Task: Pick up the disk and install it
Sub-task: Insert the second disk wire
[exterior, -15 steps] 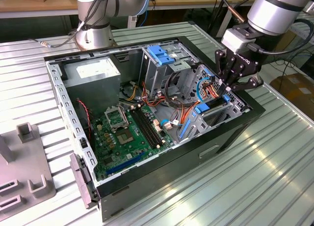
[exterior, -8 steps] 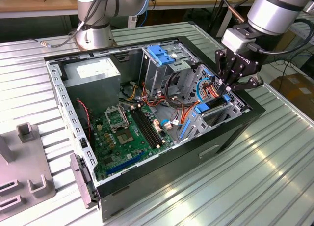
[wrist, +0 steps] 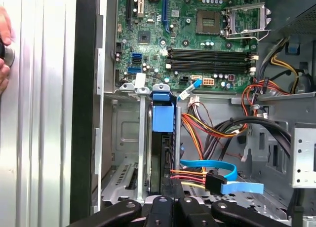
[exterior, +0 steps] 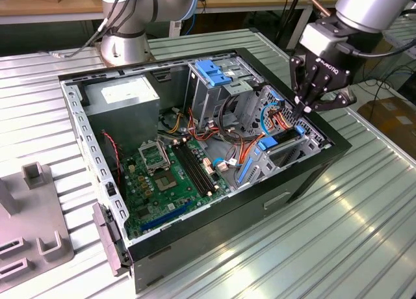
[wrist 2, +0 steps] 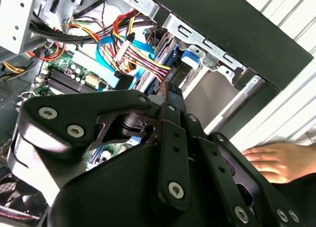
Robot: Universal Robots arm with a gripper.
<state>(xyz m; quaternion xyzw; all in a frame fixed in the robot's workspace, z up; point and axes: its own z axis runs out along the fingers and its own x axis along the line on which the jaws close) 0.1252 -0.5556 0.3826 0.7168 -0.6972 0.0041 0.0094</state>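
Observation:
The disk stands on edge in the drive bay of the open computer case, at the exterior view's right. I see its dark narrow side, capped by a blue carrier rail. In the exterior view the disk sits between blue rail ends inside the bay. My gripper hangs straight above its far end, with the tips just over or touching it. In both wrist views the fingers are shut together and nothing shows between them. My gripper lines up with the disk's edge.
Orange, red and blue cables bunch close beside the bay. The motherboard, a grey power-supply box and a metal drive cage with a blue latch occupy the case. A person's hand rests on the ribbed table beside the case. A grey fixture stands at the left.

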